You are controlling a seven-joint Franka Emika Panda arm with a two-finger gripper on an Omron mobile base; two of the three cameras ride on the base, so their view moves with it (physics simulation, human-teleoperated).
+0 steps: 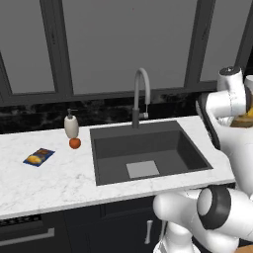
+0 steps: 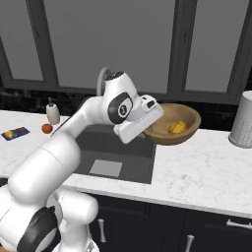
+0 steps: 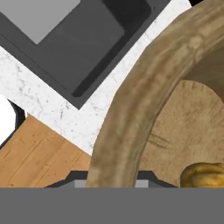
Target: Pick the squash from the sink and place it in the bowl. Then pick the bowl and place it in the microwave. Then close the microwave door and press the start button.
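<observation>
The light-brown wooden bowl (image 2: pixel 182 116) hangs tilted just right of the sink (image 2: pixel 118 147), over the white counter (image 2: pixel 206 172). The small yellow squash (image 2: pixel 177 128) lies inside it. My gripper (image 2: pixel 149 129) grips the bowl's left rim, shut on it. In the hand view the thick rim (image 3: pixel 144 100) runs down between the fingertips (image 3: pixel 65 181), with the squash (image 3: pixel 203 174) at the lower right and the sink (image 3: pixel 87 39) far below. The left base view shows a sliver of the bowl (image 1: pixel 243 120) behind my arm. The microwave and its door are out of view.
A gooseneck faucet (image 1: pixel 141 91) stands behind the sink (image 1: pixel 148 148). Left of it are a soap dispenser (image 1: pixel 71 126), a round red-orange fruit (image 1: pixel 74 143) and a blue snack packet (image 1: pixel 38 157). A grey cylinder (image 2: pixel 243 120) stands at the counter's far right.
</observation>
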